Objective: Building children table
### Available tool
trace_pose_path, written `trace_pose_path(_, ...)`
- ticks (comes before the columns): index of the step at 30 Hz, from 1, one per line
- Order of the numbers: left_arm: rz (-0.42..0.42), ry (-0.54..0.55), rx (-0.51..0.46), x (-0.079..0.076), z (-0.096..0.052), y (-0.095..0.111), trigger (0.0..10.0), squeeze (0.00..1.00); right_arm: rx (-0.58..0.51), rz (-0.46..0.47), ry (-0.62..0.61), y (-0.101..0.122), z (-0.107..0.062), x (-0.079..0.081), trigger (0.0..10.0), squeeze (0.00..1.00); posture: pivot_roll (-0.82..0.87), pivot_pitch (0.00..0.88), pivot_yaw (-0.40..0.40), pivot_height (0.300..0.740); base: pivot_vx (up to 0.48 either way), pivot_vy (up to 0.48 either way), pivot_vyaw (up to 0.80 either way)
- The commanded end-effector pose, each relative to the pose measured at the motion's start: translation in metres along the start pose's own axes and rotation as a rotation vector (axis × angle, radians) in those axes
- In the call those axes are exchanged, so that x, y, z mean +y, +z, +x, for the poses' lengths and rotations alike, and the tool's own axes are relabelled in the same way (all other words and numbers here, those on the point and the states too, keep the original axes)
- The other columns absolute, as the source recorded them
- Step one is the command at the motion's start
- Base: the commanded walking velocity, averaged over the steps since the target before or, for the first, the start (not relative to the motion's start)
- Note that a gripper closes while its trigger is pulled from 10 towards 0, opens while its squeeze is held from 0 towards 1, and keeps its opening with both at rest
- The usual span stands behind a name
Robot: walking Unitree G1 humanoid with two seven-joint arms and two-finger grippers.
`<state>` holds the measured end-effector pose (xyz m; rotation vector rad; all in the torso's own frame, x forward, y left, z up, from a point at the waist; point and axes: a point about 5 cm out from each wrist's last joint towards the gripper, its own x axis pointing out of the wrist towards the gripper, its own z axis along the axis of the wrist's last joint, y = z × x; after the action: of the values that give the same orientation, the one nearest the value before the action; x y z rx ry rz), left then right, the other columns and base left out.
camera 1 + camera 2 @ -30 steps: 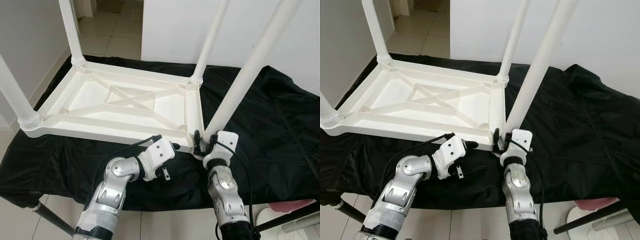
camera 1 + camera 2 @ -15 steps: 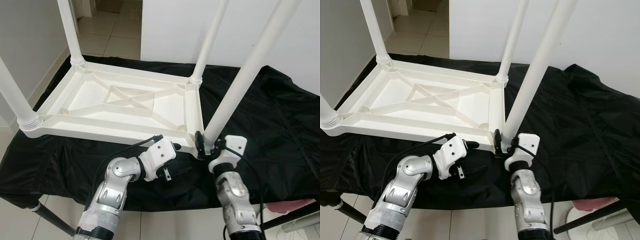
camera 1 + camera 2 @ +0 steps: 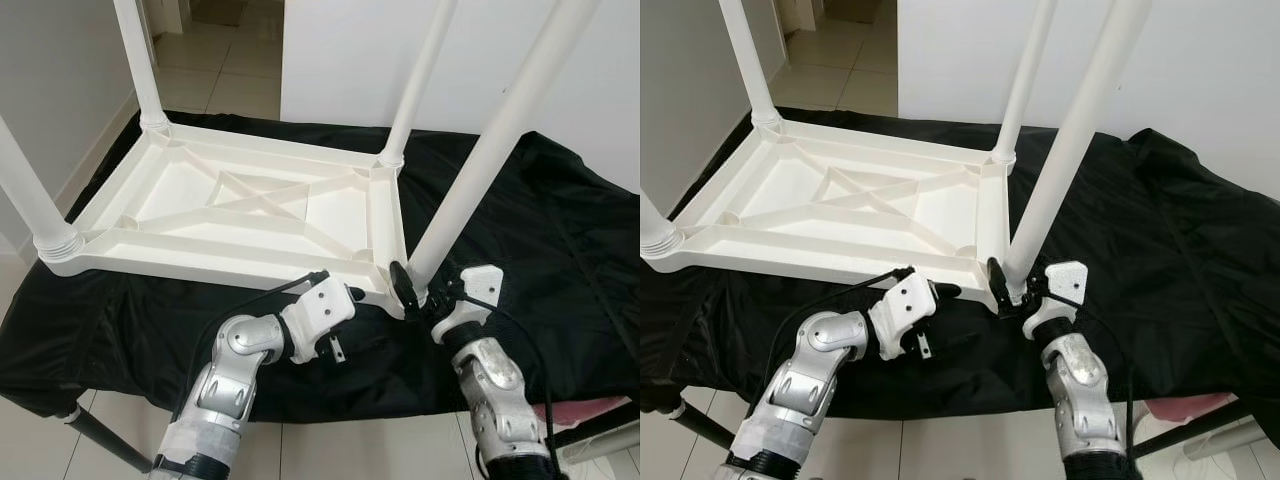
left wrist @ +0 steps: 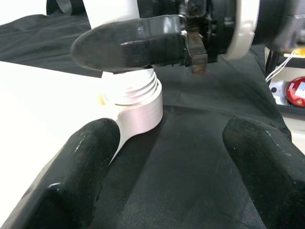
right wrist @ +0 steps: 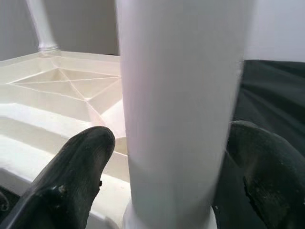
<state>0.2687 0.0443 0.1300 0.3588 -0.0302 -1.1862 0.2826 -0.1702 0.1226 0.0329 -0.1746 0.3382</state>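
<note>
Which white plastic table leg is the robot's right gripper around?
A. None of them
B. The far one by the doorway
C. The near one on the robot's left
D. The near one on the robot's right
D: the right gripper has its black fingers on both sides of the bottom of the near right leg of the upside-down white plastic table.

1 tabletop (image 3: 250,215) – 4 legs (image 3: 490,150) – 1 black cloth (image 3: 560,250) – 2 end effectors (image 3: 415,290).

arms: silver jointed metal, taped sleeves lower down | wrists: white housings behind the jaws, black cables looping (screws visible) | left gripper (image 3: 352,294), right gripper (image 3: 408,287): long black fingers
</note>
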Motion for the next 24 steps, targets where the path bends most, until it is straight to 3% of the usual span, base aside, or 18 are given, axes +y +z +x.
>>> trace_pose_path(1, -0.004, 0.222, -0.002, 0.010, 0.000, 0.001, 10.0, 0.00, 0.023, 0.002, 0.045, -0.004, 0.002, -0.001, 10.0, 0.00, -0.01, 0.000, -0.086, 0.740, 0.000, 0.000, 0.00)
trace_pose_path(22, -0.004, 0.240, -0.005, 0.012, -0.001, 0.004, 10.0, 0.00, 0.100, -0.031, 0.212, -0.014, 0.012, -0.009, 10.0, 0.00, 0.01, 0.000, -0.091, 0.740, 0.000, 0.000, 0.00)
trace_pose_path(23, -0.005, 0.237, -0.005, 0.012, -0.001, 0.004, 10.0, 0.00, 0.103, -0.034, 0.222, -0.015, 0.012, -0.009, 2.7, 0.00, 0.01, 0.000, -0.090, 0.740, 0.000, 0.000, 0.00)
trace_pose_path(24, -0.005, 0.237, -0.005, 0.012, -0.001, 0.004, 10.0, 0.00, 0.103, -0.034, 0.222, -0.015, 0.012, -0.009, 2.7, 0.00, 0.01, 0.000, -0.090, 0.740, 0.000, 0.000, 0.00)
